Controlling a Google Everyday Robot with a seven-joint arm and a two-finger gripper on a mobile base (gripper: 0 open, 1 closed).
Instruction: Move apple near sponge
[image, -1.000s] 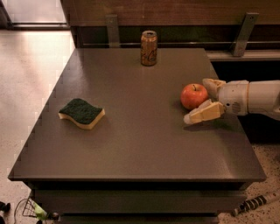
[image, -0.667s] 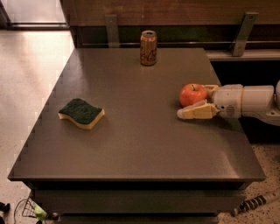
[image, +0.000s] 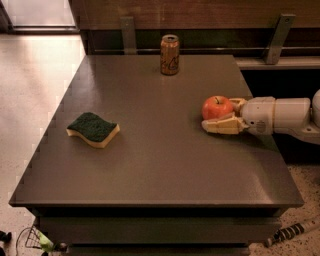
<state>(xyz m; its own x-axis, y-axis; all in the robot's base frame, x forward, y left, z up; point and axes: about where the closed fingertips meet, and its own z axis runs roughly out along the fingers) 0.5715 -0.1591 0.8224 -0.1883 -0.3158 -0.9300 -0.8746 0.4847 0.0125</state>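
The red-orange apple (image: 217, 107) sits on the dark table (image: 160, 165) at the right side. My gripper (image: 216, 115) reaches in from the right edge on a white arm, and its pale yellow fingers (image: 222, 125) are closed around the apple, one in front and one behind. The apple rests on the table top. The sponge (image: 93, 129) lies green face up at the left side of the table, far from the apple and the gripper.
A tall orange drink can (image: 169, 55) stands upright at the back middle of the table. The table's right edge runs just under my arm (image: 280, 116). Metal brackets and a ledge line the back wall.
The near finger has swung in against the apple. The gripper and apple have shifted slightly to the left. The sponge and can have not moved.
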